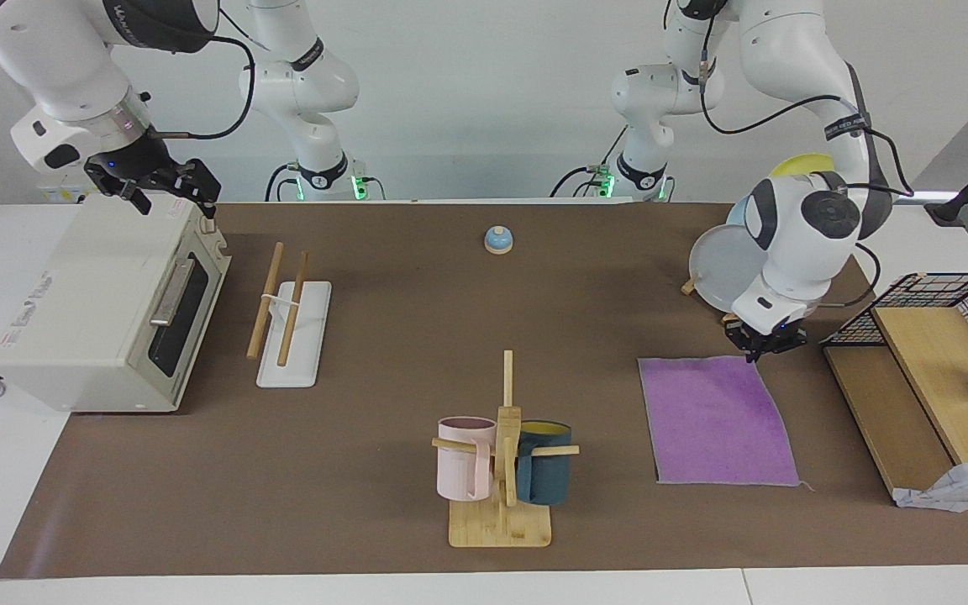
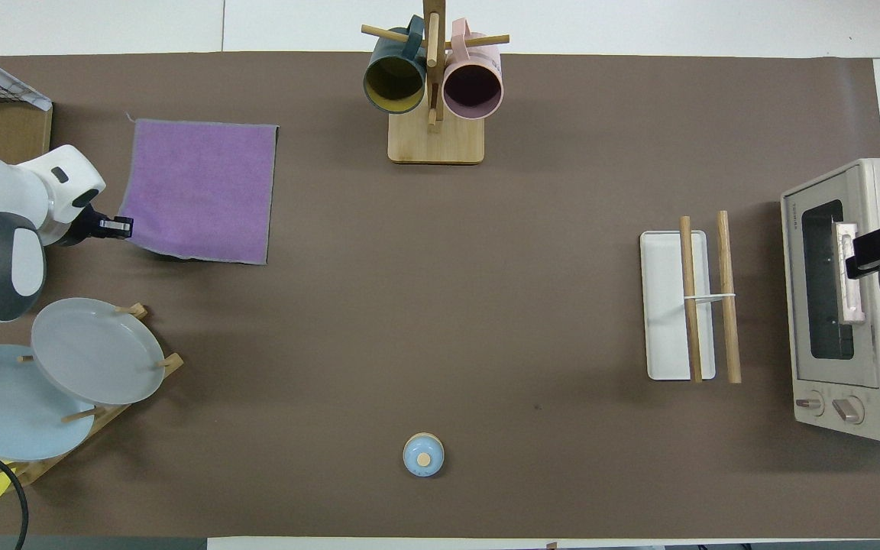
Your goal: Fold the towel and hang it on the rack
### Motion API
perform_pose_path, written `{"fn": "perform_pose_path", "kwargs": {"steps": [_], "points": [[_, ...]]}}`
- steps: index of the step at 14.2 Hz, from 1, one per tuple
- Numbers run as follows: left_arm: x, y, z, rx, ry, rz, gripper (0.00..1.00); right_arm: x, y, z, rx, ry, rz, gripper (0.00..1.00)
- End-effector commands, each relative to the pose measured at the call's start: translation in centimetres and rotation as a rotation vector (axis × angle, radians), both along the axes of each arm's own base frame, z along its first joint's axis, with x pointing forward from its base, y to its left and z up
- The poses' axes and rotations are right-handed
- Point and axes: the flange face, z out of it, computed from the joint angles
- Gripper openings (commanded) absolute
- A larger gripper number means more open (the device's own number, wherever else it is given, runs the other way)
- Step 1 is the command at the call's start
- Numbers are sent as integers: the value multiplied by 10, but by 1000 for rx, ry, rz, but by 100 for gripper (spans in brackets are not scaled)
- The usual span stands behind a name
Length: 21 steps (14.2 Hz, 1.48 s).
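The purple towel (image 1: 715, 422) lies mostly flat and open on the brown worktop (image 1: 383, 403), near the left arm's end, with its purple face up. It is not folded yet, so this looks like the very start of the job. The left hand (image 1: 763, 342) is down low at the corner of the towel nearest the robots, right by the pale edge. Its fingers are shut and have pinched that corner, which is lifted off the worktop. The right hand (image 1: 166, 183) hangs over the top of the toaster oven (image 1: 106, 311) and waits; it is open. The rack (image 1: 291, 315), with its two wooden rods on a white base, stands just in front of the oven door, well apart from the towel, at the right arm's end. Between them stands a mug tree (image 1: 505, 454) with a pink and a dark blue mug. Next, I guess, the left hand must fold the corner it holds over onto the towel, keeping the cloth neat.
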Motion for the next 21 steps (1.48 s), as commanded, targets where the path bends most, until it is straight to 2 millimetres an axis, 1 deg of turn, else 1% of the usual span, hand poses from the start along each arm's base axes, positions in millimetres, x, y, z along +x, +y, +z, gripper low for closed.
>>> {"fn": "perform_pose_path", "kwargs": {"steps": [1,2,3,6,8,9,12,14,16,18,19,20,21], "points": [[-21,-58,3,43,6,-74,0,-4,-2,1,16,-7,15,100],[-31,-81,-3,57,10,-104,0,-4,-2,1,16,-7,15,100],[-42,-95,-15,66,17,-85,0,-4,-2,1,16,-7,15,100],[-67,-115,-51,90,-10,-69,0,-4,-2,1,16,-7,15,100],[-69,-116,-54,89,-9,-50,0,-4,-2,1,16,-7,15,100],[-69,-116,-54,86,-12,-49,99,-4,-2,1,16,-7,15,100],[-65,-114,-49,85,-14,-35,100,-4,-2,1,16,-7,15,100],[-62,-109,-41,76,-23,-26,100,-4,-2,1,16,-7,13,100],[-42,-82,-33,14,-28,62,100,-4,-2,1,16,-7,15,100],[-26,-62,-29,-133,-27,118,100,-4,-2,1,16,-7,15,100],[-19,-44,-29,-195,-45,146,100,-4,-2,1,18,-7,15,100],[-12,-23,-33,-227,-43,179,100,-4,-2,1,16,-7,15,100],[-8,-8,-35,-264,-39,195,100,-4,-2,1,16,-7,15,100]]}}
